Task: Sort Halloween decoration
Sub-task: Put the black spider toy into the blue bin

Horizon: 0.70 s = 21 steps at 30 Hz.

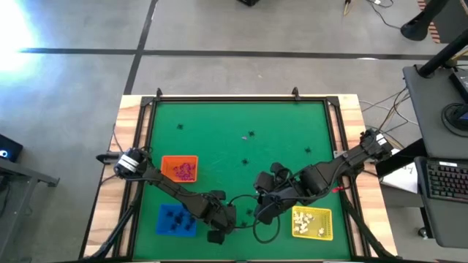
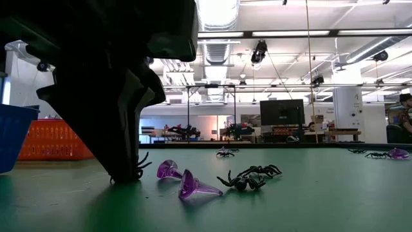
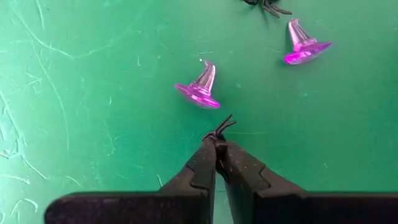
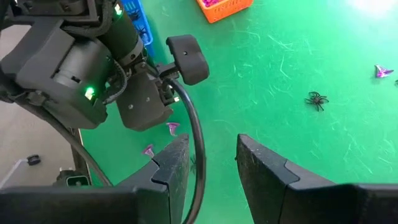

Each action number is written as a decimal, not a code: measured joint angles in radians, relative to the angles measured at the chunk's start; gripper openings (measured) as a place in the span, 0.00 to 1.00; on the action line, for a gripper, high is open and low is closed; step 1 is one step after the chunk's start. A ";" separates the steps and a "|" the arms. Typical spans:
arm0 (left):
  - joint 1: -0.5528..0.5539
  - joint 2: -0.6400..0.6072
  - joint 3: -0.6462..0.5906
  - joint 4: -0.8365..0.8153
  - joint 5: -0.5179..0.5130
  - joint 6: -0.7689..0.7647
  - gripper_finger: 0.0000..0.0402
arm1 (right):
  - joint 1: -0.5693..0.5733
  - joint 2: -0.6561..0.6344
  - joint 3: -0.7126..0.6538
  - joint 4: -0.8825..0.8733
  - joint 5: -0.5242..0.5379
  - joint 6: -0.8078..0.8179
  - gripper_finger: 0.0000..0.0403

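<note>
Your worktop (image 1: 241, 117) is a flat green mat, scuffed with pale scratches, framed by light wood planks and a dark rail. Around it lies a grey concrete floor, and beyond the far edge the low view opens onto a hall with strip lights, ducts and a dark monitor.

Three small rectangular plastic trays sit on the mat: an orange tray (image 1: 170, 161) holding pinkish-purple pieces, a blue tray (image 1: 165, 225) holding black ones, and a yellow tray (image 1: 327, 232) holding white ones.

Your left pincer (image 3: 216, 148) is down on the mat just right of the blue tray, its smooth dark fingers pressed together on a thin black spider (image 3: 221, 127); only curled legs show past the tips. Your right pincer (image 4: 212, 155) hangs above the mat beside the yellow tray, fingers spread, holding nothing.

Near the left pincer lie two translucent purple witch hats (image 3: 199, 91), cone-shaped with flared brims, and what looks like a glossy black spider (image 2: 251, 177). More tiny spiders (image 1: 251, 134) dot the far mat.
</note>
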 joint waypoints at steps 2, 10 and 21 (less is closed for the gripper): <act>-0.001 -0.003 0.000 -0.004 0.000 0.000 0.01 | 0.000 0.000 0.000 0.000 0.000 0.001 0.31; -0.008 -0.142 -0.012 -0.113 0.021 -0.060 0.00 | 0.000 -0.024 0.000 0.000 0.001 -0.018 0.31; -0.082 -0.442 -0.003 -0.308 -0.002 -0.272 0.00 | 0.000 -0.060 0.000 -0.053 0.053 -0.049 0.31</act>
